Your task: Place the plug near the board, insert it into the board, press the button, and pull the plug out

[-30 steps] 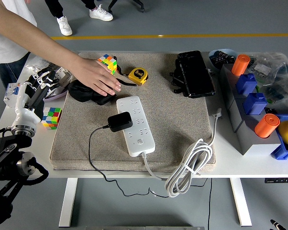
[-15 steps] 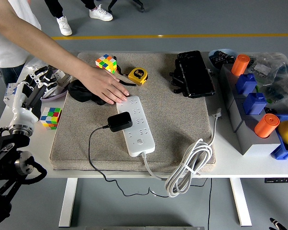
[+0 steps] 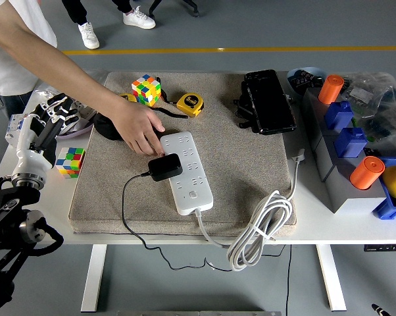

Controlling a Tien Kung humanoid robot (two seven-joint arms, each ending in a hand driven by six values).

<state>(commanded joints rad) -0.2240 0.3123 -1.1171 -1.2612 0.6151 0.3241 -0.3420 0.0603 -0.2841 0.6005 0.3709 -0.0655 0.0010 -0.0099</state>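
Note:
A white power strip (image 3: pixel 187 171) lies on a beige mat (image 3: pixel 244 178) in the middle of the table. A black plug (image 3: pixel 165 167) with a thin black cord sits against the strip's left edge, on its sockets. A person's hand (image 3: pixel 140 129) reaches in from the top left, its fingertips just above the plug and the strip's far end. My left hand (image 3: pixel 41 131) is raised at the table's left edge, fingers relaxed and empty, well left of the strip. My right arm is out of view.
A Rubik's cube (image 3: pixel 146 89), a yellow tape measure (image 3: pixel 189 103) and a black case (image 3: pixel 268 101) lie at the mat's far side. A second cube (image 3: pixel 70 161) sits by my left hand. Blue-grey blocks with orange cylinders (image 3: pixel 346 138) stand at the right. The coiled white cable (image 3: pixel 260 227) hangs at the front.
The person's hand has moved down from the black pouch toward the plug and the strip's far end. My left hand has shifted slightly. The plug and strip have not moved.

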